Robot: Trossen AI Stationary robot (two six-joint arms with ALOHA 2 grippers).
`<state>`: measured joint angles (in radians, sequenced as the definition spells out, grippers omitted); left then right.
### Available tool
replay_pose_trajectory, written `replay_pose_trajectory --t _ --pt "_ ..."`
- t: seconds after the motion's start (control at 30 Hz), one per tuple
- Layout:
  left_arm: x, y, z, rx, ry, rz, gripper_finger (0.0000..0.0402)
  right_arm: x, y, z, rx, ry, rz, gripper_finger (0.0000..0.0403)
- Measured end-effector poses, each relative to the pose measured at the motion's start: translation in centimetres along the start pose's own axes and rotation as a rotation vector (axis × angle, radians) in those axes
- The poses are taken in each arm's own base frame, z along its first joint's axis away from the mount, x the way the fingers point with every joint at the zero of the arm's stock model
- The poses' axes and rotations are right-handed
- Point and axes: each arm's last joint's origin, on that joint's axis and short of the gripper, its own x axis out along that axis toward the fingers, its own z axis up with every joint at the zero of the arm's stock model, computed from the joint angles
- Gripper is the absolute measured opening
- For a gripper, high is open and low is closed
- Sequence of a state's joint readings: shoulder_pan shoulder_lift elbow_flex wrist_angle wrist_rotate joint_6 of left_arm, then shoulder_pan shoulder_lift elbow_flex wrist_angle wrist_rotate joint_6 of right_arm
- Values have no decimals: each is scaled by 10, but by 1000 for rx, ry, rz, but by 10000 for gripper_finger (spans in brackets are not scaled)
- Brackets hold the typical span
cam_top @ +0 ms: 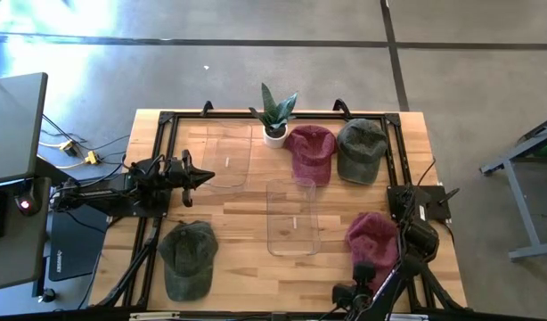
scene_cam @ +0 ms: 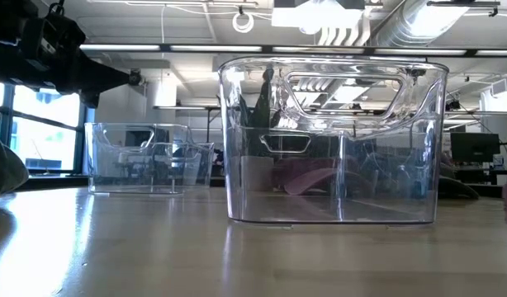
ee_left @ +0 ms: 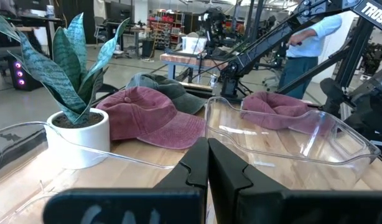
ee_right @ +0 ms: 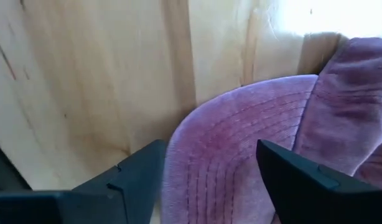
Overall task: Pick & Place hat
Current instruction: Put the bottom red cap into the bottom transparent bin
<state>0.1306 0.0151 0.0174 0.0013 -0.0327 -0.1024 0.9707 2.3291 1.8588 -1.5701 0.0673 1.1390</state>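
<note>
Biggest thing is the wooden desk (cam_top: pixel 247 201), seen whole only from the high cam: two clear bins, a potted plant (cam_top: pixel 275 116) at the far edge, and four caps. Maroon cap (cam_top: pixel 373 236) sits front-right, a 2nd maroon cap (cam_top: pixel 310 153) and a green cap (cam_top: pixel 361 150) lie side by side at the back just right of the plant, another green cap (cam_top: pixel 188 257) front-left. Low cam shows none of that layout, just the near clear bin (scene_cam: pixel 332 140) big in the middle and the far clear bin (scene_cam: pixel 146 157) behind on the left, both upright w/ open tops. Right wrist cam gives what nothing else does: right tool (ee_right: pixel 206 174) fingers spread wide, one each side of the maroon cap's brim, straddling it, not clamped. Can't tell if the pads are touching the fabric yet. Right arm comes in from the front-right corner, bent over that cap, close to the desk's front edge. Left arm lies level across the left side, left tool (cam_top: pixel 202 176) closed on nothing, pointing at the far bin, hovering off the surface. Left wrist cam also picks up a person (ee_left: pixel 309 50) in the room beyond the desk. Bare wood between the near bin and the front-right cap, also along the front middle.
</note>
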Motion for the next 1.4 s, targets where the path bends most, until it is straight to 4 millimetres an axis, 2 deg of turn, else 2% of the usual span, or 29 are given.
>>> replay_pose_trajectory --t 0.13,0.33,0.37,0.5,0.73,1.0,1.2,1.3,1.4 --pt "0 0 0 0 0 0 0 9 -1 -1 38 21 -30 175" --pt "0 0 0 0 -1 0 0 25 -3 -6 62 113 -66 26" --pt "0 0 0 0 -1 0 0 26 -3 -6 62 112 -72 13" --pt "0 0 3 0 -8 -1 0 24 -4 -4 100 60 -86 20" --pt "-3 -1 13 -13 -44 -8 0 9 -6 9 125 -27 -53 4" --pt "-3 -1 13 -12 -41 -6 0 -14 -15 34 165 -128 8 1" --pt "-3 -1 14 -12 -43 -7 0 -25 -22 47 51 71 168 1" --pt "-3 -1 14 -12 -44 -7 0 -26 -18 41 -19 203 254 2" --pt "-3 -1 14 -12 -44 -7 0 -28 -11 29 -49 223 264 18"
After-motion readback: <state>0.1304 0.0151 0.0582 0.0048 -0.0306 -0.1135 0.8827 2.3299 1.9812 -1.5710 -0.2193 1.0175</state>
